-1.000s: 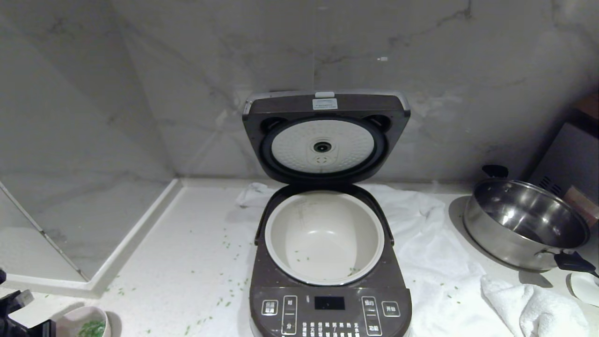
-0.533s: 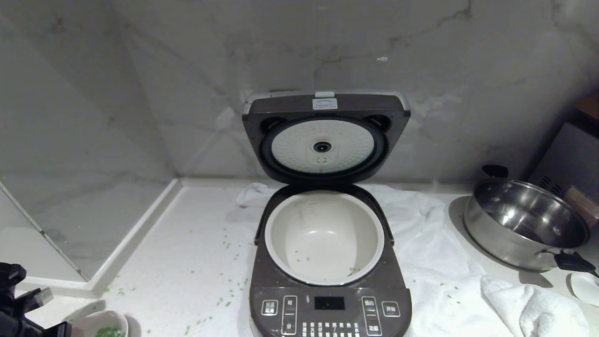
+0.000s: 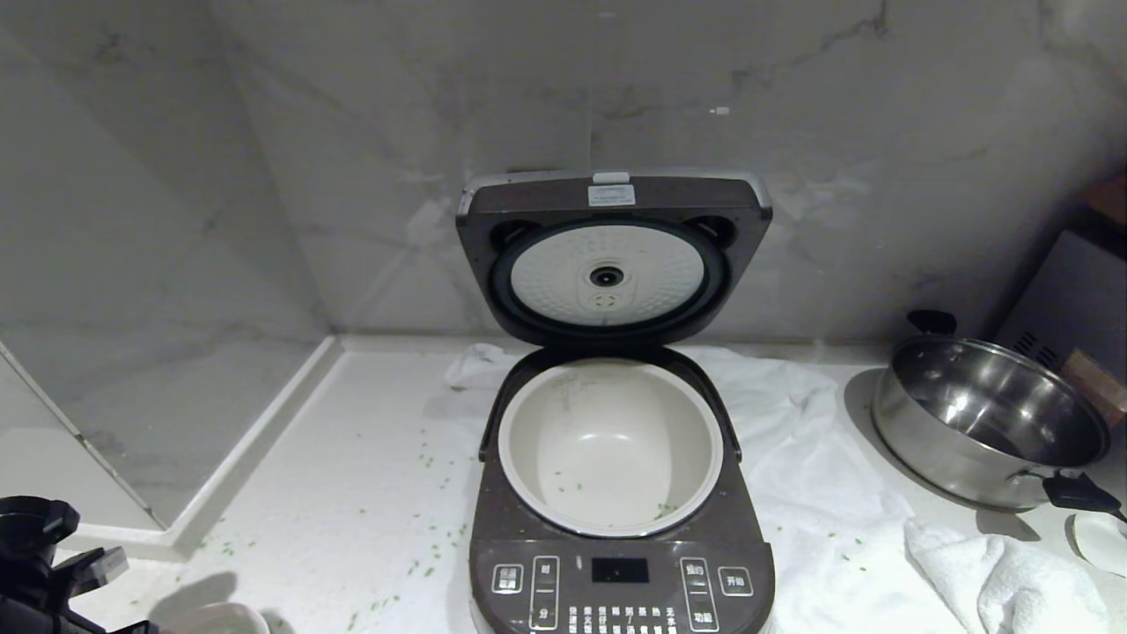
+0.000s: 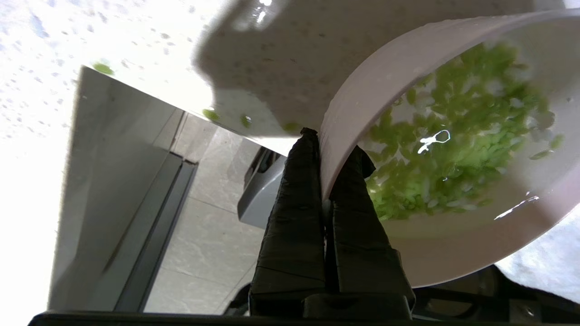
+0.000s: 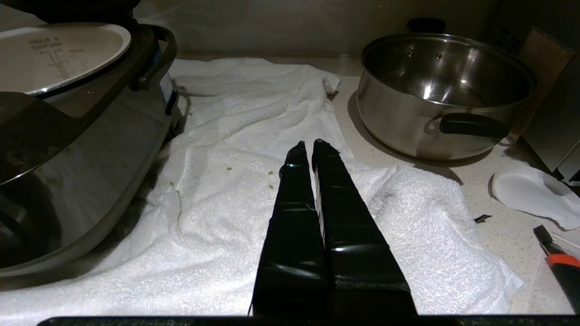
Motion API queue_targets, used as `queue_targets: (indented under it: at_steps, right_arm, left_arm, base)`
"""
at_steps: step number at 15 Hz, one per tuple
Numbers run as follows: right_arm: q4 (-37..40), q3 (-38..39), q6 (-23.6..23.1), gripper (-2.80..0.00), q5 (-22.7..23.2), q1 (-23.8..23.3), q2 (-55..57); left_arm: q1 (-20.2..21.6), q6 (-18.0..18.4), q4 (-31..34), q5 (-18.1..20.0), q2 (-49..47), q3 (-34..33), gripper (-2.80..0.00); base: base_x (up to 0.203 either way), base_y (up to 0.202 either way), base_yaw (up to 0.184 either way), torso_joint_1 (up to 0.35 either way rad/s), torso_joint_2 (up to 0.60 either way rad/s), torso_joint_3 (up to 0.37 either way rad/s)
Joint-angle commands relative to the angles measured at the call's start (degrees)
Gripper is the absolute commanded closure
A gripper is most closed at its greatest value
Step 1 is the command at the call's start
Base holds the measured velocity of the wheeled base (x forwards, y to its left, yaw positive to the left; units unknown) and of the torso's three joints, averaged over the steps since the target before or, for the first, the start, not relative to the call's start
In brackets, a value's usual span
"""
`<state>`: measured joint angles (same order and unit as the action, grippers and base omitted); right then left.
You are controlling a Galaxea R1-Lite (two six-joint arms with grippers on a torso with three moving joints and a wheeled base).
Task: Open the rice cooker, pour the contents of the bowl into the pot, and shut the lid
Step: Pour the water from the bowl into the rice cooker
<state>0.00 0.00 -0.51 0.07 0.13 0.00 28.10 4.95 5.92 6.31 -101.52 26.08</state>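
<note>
Currently the bowl (image 4: pixel 453 235) is pinched by its rim in the closed left tool (image 4: pixel 333 149), low at the desk's (image 3: pixel 352 458) near left edge. It is best kept level while carried, so the green grains (image 4: pixel 453 136) are tipped only once over the pot (image 3: pixel 609 445), under the raised lid (image 3: pixel 612 255). The right tool (image 5: pixel 308 147) is parked closed over the towel (image 5: pixel 253 190).

rice cooker (image 3: pixel 621 493): centre of the counter (image 3: pixel 352 458), on a towel (image 3: pixel 819 475)
lid (image 3: pixel 614 255): upright behind the pot (image 3: pixel 610 445)
pot: inside the cooker
steel pan (image 3: pixel 986 423): right of the cooker
bowl (image 3: pixel 216 619): front left, beside the left gripper (image 4: pixel 324 145)
</note>
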Motion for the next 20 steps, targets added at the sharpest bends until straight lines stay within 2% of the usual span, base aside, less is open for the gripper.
queue_targets:
  at_steps: [1, 6, 8, 20]
  right_arm:
    - [0.0, 0.09, -0.02, 0.0, 0.01, 0.04, 0.0]
    - [0.0, 0.09, -0.02, 0.0, 0.01, 0.02, 0.0]
    - [-0.02, 0.09, -0.02, 0.0, 0.01, 0.03, -0.09]
    - [0.0, 0.09, -0.02, 0.0, 0.01, 0.04, 0.0]
  left_arm:
    - [-3.94, -1.82, 0.49, 0.0, 2.06, 0.07, 0.0]
    - [-16.12, -11.18, 0.7, -0.13, 3.54, 2.26, 0.0]
    - [-19.14, -14.26, 2.74, -0.16, 3.53, 5.02, 0.0]
    - [-24.3, -16.7, 19.15, -0.48, -0.62, 26.74, 0.0]
  base:
    - [0.0, 0.0, 0.0, 0.0, 0.0, 0.0]
    - [0.0, 0.0, 0.0, 0.0, 0.0, 0.0]
    - [0.0, 0.0, 0.0, 0.0, 0.0, 0.0]
    - [0.0, 0.0, 0.0, 0.0, 0.0, 0.0]
